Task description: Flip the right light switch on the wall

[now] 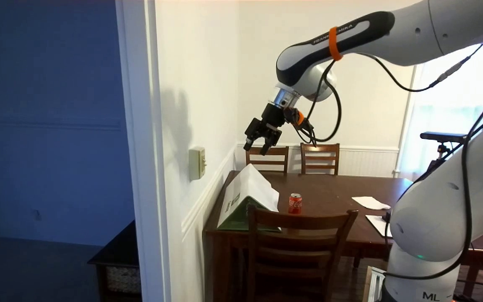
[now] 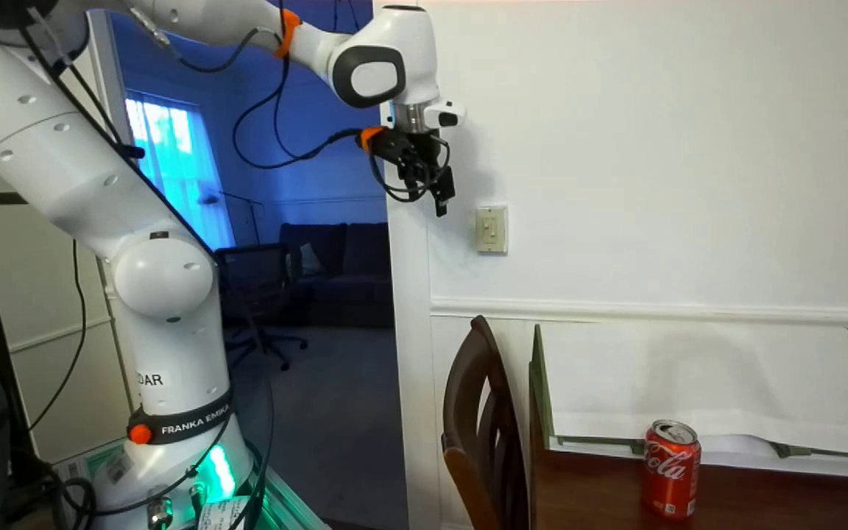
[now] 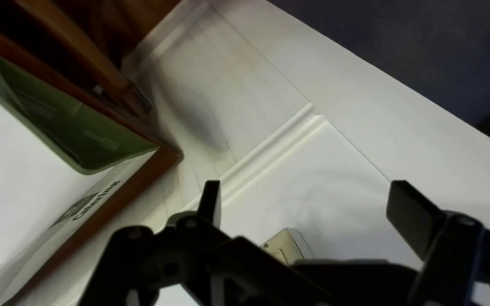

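Two fingers of my tool are standing wide apart, gripping nothing | at this spread I'm risking tripping both toggles | they're sitting side by side

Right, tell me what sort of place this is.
Probably a home's dining room, though the pictures can't rule out a converted office. It has a wooden table with slat-backed chairs at it, and what looks like a dark sofa in the adjoining room.
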Robot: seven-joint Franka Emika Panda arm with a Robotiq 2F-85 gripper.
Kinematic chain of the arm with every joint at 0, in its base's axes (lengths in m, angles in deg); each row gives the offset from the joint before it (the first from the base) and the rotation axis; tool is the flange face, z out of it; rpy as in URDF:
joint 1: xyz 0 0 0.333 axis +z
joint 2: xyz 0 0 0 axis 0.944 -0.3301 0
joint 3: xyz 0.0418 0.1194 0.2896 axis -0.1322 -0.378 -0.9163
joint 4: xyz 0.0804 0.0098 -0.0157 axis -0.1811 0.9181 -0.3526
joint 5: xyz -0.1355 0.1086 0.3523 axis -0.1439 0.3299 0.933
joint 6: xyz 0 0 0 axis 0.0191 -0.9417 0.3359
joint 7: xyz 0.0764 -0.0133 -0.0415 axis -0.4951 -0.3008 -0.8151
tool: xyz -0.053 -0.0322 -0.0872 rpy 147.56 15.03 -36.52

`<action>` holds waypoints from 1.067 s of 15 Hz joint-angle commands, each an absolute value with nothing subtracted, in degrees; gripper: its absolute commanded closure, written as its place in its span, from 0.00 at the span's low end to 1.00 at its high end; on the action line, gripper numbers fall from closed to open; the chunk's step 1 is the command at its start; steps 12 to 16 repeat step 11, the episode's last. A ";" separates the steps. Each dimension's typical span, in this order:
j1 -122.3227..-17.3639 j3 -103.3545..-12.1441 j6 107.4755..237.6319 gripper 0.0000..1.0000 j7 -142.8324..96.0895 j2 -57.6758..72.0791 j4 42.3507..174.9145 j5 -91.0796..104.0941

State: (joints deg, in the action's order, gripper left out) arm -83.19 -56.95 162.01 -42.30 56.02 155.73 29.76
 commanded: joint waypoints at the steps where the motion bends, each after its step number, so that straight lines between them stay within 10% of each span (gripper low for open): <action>1: -83.22 -59.77 163.04 0.00 -35.58 66.13 160.63 17.36; 16: -80.62 -59.70 162.33 0.00 -33.48 68.38 160.48 11.11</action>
